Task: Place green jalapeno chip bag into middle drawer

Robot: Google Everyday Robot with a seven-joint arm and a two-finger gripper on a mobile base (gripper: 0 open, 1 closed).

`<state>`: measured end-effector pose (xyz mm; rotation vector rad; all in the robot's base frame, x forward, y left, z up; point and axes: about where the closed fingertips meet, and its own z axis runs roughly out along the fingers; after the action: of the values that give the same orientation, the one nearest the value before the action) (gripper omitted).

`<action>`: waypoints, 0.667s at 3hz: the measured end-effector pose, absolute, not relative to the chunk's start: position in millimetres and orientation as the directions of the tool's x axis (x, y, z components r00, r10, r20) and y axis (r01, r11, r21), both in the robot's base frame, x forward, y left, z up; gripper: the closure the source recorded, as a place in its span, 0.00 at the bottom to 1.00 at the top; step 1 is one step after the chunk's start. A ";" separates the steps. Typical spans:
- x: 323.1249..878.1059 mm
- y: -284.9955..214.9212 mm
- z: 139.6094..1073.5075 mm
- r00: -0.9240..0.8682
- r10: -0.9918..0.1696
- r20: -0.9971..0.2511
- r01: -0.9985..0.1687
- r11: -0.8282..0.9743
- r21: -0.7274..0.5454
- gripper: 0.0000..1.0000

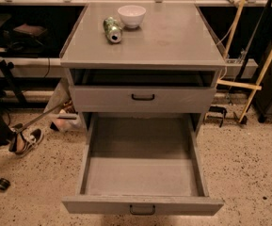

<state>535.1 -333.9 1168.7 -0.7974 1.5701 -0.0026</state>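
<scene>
The middle drawer (142, 175) stands pulled out towards me at the bottom of the grey cabinet. Its flat tray is bare, and its small dark handle (142, 209) is at the front. The green jalapeno chip bag is out of view. My gripper is out of view too, so nothing of the arm shows near the drawer or the cabinet.
A white bowl (131, 15) and a green drink can (112, 29) lying on its side are on the cabinet top (173, 36). Above the open drawer is a shallower drawer front with a black handle (142, 97). A person's shoe (27, 140) is on the floor at left. Wooden bars (260, 74) lean at right.
</scene>
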 end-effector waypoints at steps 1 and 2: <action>501.4 -308.3 1202.4 0.103 -0.470 -0.877 -0.433 0.773 -0.464 1.00; 496.9 -294.4 1189.7 0.109 -0.470 -0.876 -0.464 0.755 -0.464 1.00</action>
<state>496.9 -294.4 1189.7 -0.7927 1.5115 -0.0058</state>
